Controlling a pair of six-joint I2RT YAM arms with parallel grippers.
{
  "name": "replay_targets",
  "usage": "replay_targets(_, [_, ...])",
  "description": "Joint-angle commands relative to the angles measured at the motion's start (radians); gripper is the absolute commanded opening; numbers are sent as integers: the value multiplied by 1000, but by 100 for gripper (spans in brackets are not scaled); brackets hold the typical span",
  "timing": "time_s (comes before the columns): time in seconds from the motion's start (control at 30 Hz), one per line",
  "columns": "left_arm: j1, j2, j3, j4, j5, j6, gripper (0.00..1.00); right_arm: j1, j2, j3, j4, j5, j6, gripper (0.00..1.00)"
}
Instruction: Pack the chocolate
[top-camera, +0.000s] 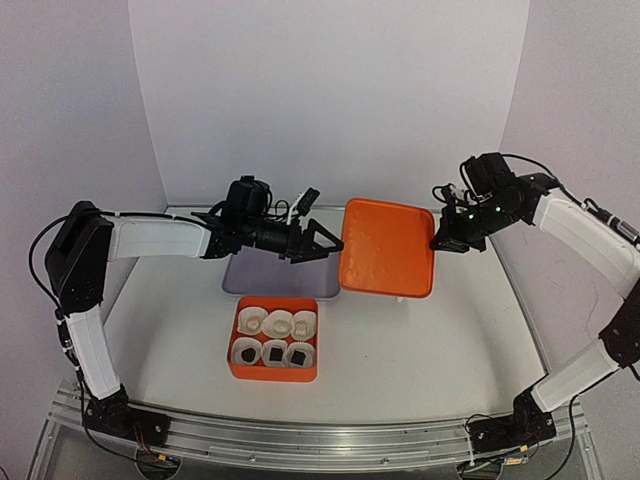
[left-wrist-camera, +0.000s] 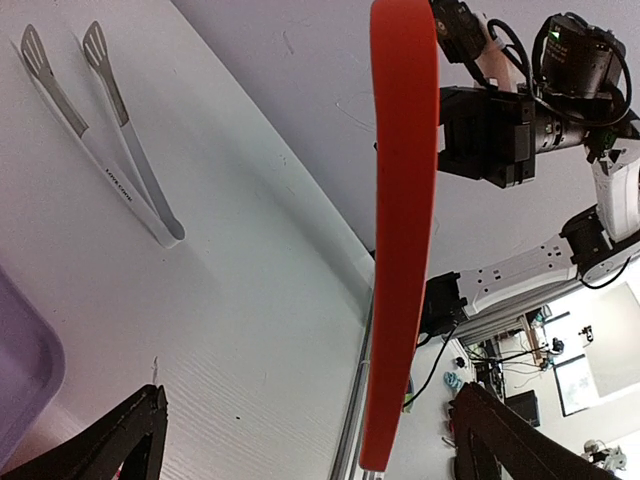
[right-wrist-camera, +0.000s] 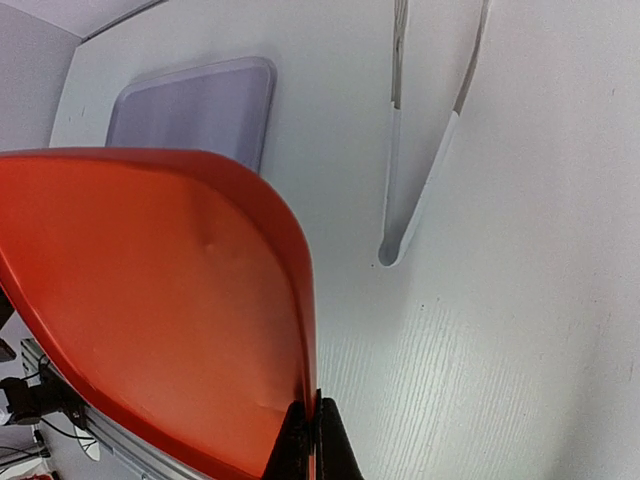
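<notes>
The chocolate sits in white paper cups inside an orange box (top-camera: 274, 372): dark chunks (top-camera: 272, 352) in the near row, pale chunks (top-camera: 278, 322) in the far row, hard to tell from the cups. My right gripper (top-camera: 440, 243) (right-wrist-camera: 315, 425) is shut on the rim of an orange lid (top-camera: 388, 248) (right-wrist-camera: 150, 300), which it holds above the table to the right of the box. My left gripper (top-camera: 325, 245) (left-wrist-camera: 312, 400) is open at the lid's left edge. The lid (left-wrist-camera: 400, 230) stands edge-on between its spread fingers, touching neither.
A purple tray (top-camera: 250, 283) (right-wrist-camera: 190, 105) lies behind the box, partly under my left arm. White tongs (left-wrist-camera: 100, 130) (right-wrist-camera: 430, 150) lie on the table beneath the lid. Walls close off the back and both sides.
</notes>
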Motion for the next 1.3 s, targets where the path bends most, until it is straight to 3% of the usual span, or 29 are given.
replay_targets(0.0, [-12, 44, 93, 66, 54, -40, 97, 19, 43, 65, 24, -68, -2, 0])
replay_targets(0.1, [-15, 67, 103, 97, 60, -82, 90, 26, 60, 74, 35, -81, -7, 0])
replay_targets(0.23, [-15, 94, 126, 105, 41, -123, 68, 33, 76, 76, 56, -101, -10, 0])
replay_targets(0.5, [-15, 114, 148, 88, -1, -179, 42, 45, 90, 72, 86, -104, -9, 0])
replay_targets(0.77, [-13, 112, 168, 49, -33, -228, 27, 46, 90, 56, 116, -115, -13, 1])
replay_targets(0.93, [-8, 133, 232, -20, -18, -260, 18, 46, 96, 58, 140, -119, -24, 13])
replay_targets(1.07, [12, 136, 232, 1, 18, -338, 12, 45, 90, 57, 150, -87, -46, 32])
replay_targets(1.13, [23, 134, 233, 1, 26, -376, 11, 46, 76, 54, 155, -67, -78, 47])
replay_targets(1.27, [45, 132, 248, -60, -1, -439, 2, 71, 19, 24, 196, -51, -246, 59])
